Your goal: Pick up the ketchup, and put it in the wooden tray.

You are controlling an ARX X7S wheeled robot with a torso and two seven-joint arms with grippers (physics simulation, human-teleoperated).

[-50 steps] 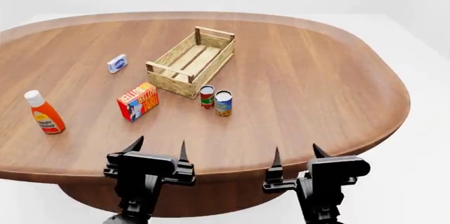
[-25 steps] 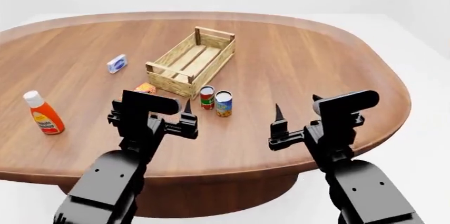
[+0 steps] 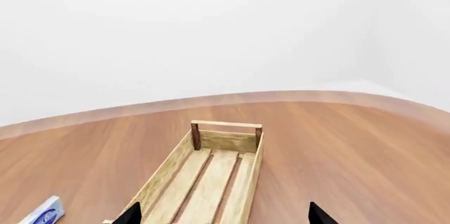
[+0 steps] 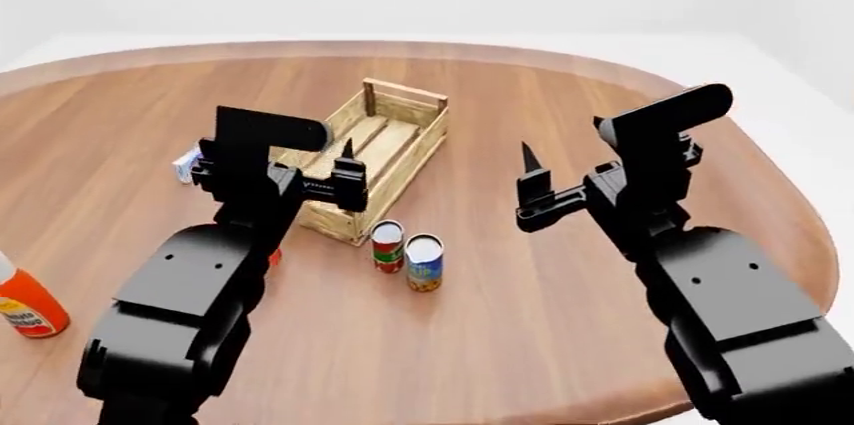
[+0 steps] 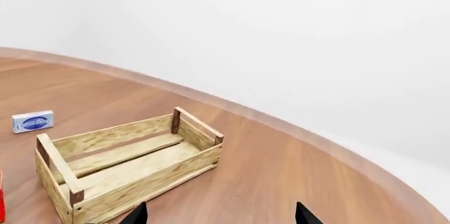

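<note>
Standing at the near left edge of the head view, the ketchup [image 4: 24, 307] is only partly seen — an orange-red body with a small label, its cap cut off by the frame. It is well apart from the wooden tray [image 4: 416, 148], which lies mid-table beyond two small cans [image 4: 407, 256]. The bottle is judged to be light, smooth plastic, somewhat yielding under squeeze and tall enough to tip, so it is best taken across the body near the label, not at the cap. The left gripper [image 4: 274, 177] is held raised with its jaws spread wide and nothing between them; the right gripper [image 4: 561, 181] is likewise wide apart and empty. The bottle is seen in neither wrist view.
</note>
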